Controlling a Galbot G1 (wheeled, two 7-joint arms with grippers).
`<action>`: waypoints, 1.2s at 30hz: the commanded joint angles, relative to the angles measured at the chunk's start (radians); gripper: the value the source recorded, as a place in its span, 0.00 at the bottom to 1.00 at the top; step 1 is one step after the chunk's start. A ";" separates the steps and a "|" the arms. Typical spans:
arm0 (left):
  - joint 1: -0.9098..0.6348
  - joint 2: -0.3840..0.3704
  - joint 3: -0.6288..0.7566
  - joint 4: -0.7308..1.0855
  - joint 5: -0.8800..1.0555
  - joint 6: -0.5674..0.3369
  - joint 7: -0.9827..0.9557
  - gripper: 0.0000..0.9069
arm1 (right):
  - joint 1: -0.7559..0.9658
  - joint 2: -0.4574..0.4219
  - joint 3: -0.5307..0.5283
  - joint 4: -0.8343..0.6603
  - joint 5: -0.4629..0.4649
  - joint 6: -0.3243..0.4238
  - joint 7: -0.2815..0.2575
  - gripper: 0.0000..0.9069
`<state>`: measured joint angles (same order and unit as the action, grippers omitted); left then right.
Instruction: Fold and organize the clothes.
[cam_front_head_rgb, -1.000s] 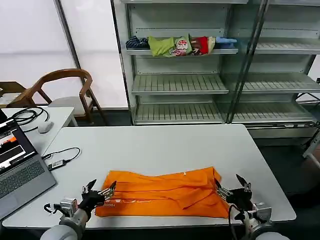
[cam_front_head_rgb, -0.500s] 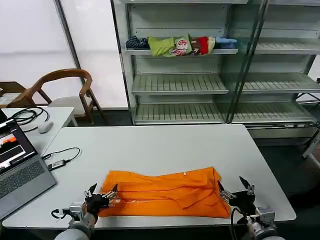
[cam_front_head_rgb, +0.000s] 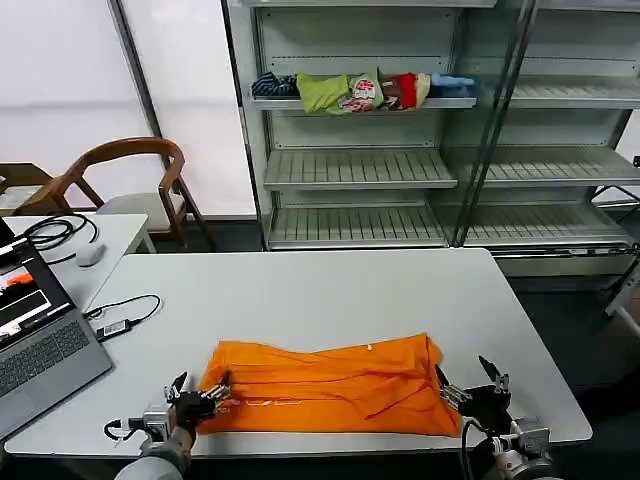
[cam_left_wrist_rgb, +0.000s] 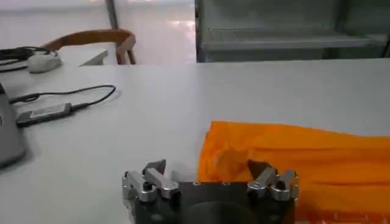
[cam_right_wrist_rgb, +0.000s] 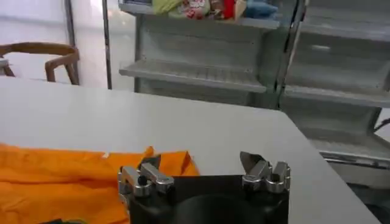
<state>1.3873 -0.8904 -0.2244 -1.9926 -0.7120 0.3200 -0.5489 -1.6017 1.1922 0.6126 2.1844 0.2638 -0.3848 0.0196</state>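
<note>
The orange T-shirt (cam_front_head_rgb: 330, 388) lies folded into a long band near the white table's (cam_front_head_rgb: 310, 290) front edge. It also appears in the left wrist view (cam_left_wrist_rgb: 304, 152) and the right wrist view (cam_right_wrist_rgb: 55, 182). My left gripper (cam_front_head_rgb: 198, 397) stands open at the shirt's left end, one finger over the cloth corner and one over bare table (cam_left_wrist_rgb: 207, 167). My right gripper (cam_front_head_rgb: 472, 385) is open at the shirt's right end, straddling its corner (cam_right_wrist_rgb: 201, 163). Neither holds any cloth.
A laptop (cam_front_head_rgb: 35, 335) and a cable with an adapter (cam_front_head_rgb: 118, 322) lie at the table's left. A wooden chair (cam_front_head_rgb: 125, 180) stands behind. Metal shelves (cam_front_head_rgb: 400, 170) at the back carry a heap of coloured garments (cam_front_head_rgb: 360, 90).
The left gripper has sunk lower; the right has hardly moved. The shirt has stayed where it was.
</note>
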 joint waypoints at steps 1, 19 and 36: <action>-0.006 0.002 0.010 0.000 0.002 0.017 -0.023 1.00 | -0.004 0.001 0.002 0.001 -0.002 0.001 -0.001 1.00; -0.002 -0.003 0.033 0.009 0.015 0.018 -0.004 0.01 | -0.007 -0.002 -0.003 -0.002 -0.004 0.000 -0.003 1.00; -0.013 0.004 0.002 0.032 0.037 0.016 0.034 0.01 | 0.004 0.000 -0.006 -0.014 -0.007 0.003 -0.003 1.00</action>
<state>1.3770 -0.8866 -0.2053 -1.9670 -0.6804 0.3342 -0.5250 -1.5998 1.1922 0.6071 2.1716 0.2572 -0.3825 0.0158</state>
